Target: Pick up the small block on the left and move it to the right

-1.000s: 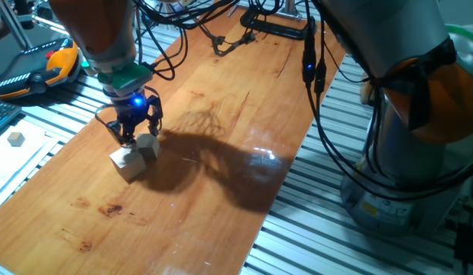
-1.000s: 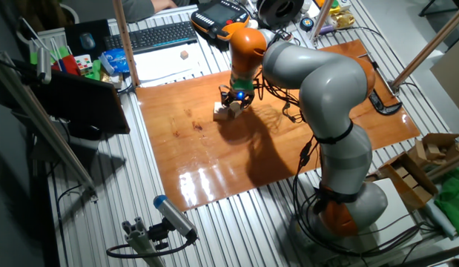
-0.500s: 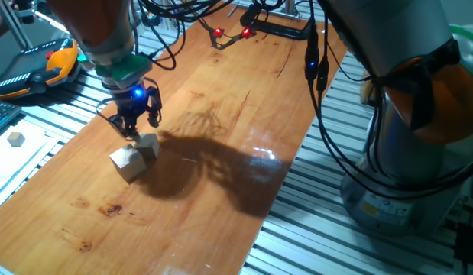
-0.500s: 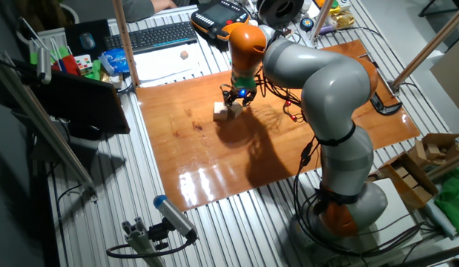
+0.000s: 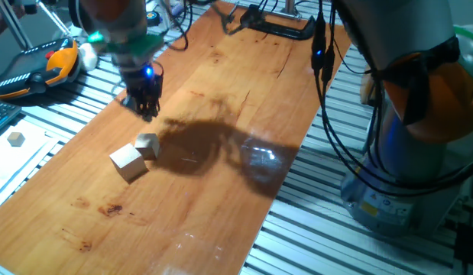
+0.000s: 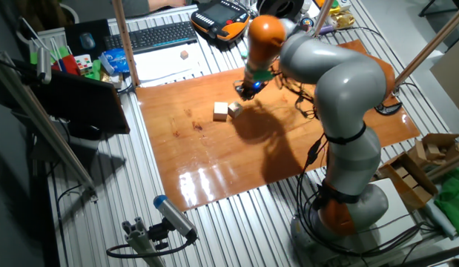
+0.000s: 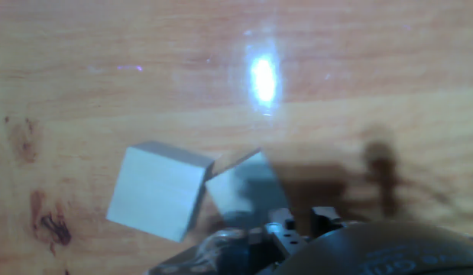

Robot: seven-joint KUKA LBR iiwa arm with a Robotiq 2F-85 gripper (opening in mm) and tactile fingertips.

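Note:
The small block (image 5: pixel 147 144) sits on the wooden board, touching the right side of the larger wooden cube (image 5: pixel 127 162). My gripper (image 5: pixel 147 109) hangs above the board, up and behind the two cubes, holding nothing. Its fingers look close together. In the other fixed view the gripper (image 6: pixel 248 90) is up and to the right of the small block (image 6: pixel 234 109) and the larger cube (image 6: pixel 220 111). In the hand view the small block (image 7: pixel 240 189) lies in shadow beside the larger cube (image 7: pixel 156 191), with my fingertips (image 7: pixel 286 223) low in the frame.
A tiny tan cube (image 5: pixel 17 138) lies on white paper off the board's left edge. An orange and black pendant (image 5: pixel 37 70) lies at the far left. Cables (image 5: pixel 320 69) hang over the board's far right. The arm's base (image 5: pixel 404 153) stands to the right.
My gripper has risen off the small block and moved away toward the back of the board. Both cubes stay where they were.

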